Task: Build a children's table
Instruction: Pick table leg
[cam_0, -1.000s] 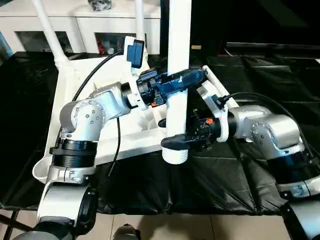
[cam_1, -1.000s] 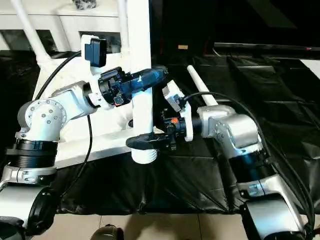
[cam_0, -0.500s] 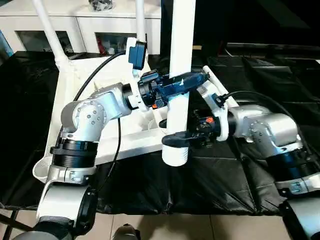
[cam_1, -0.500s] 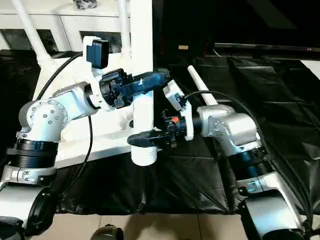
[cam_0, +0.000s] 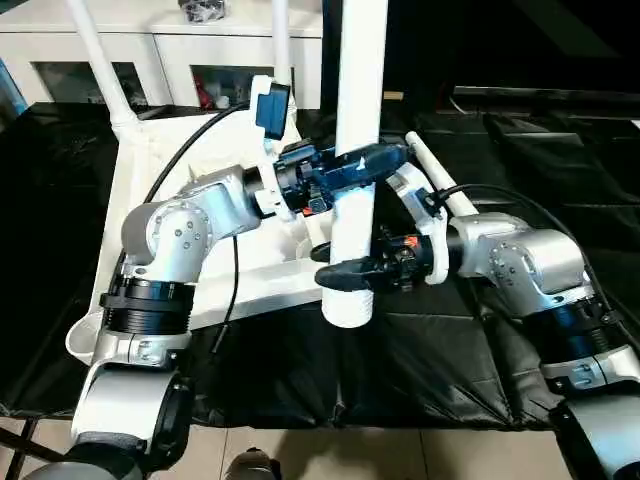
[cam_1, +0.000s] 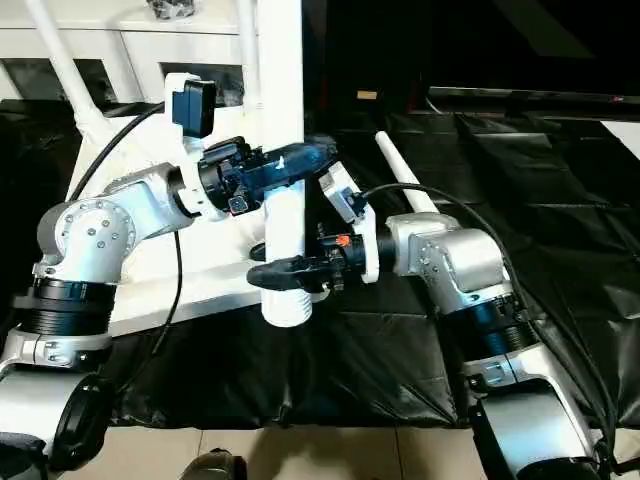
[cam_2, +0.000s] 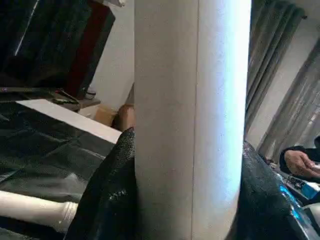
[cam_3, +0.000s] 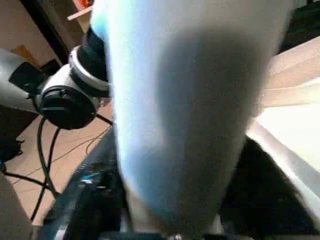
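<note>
The children's table lies as a white ribbed top (cam_0: 140, 200), upside down on the black-covered bench. Two tube legs rise from its far corners, one on the left (cam_0: 95, 55) and one further right (cam_0: 280, 40). My left gripper (cam_0: 360, 165) is shut on a third leg (cam_0: 358, 90) and holds it upright over the top's near right corner. The left wrist view shows this leg (cam_2: 192, 120) pinched between the black fingers (cam_2: 107, 200). My right gripper (cam_0: 345, 275) sits at the leg's threaded lower end. A fourth leg (cam_0: 440, 180) lies loose on the cloth behind my right arm.
A white glass-doored cabinet (cam_0: 170, 50) stands behind the bench. Black cloth (cam_0: 520, 130) covers the bench to the right of the top. In the left wrist view, a person's hand (cam_2: 300, 162) rests at a far desk.
My right arm has shifted slightly left, bringing its gripper closer around the leg's lower end. The left gripper keeps the same hold on the upright leg.
</note>
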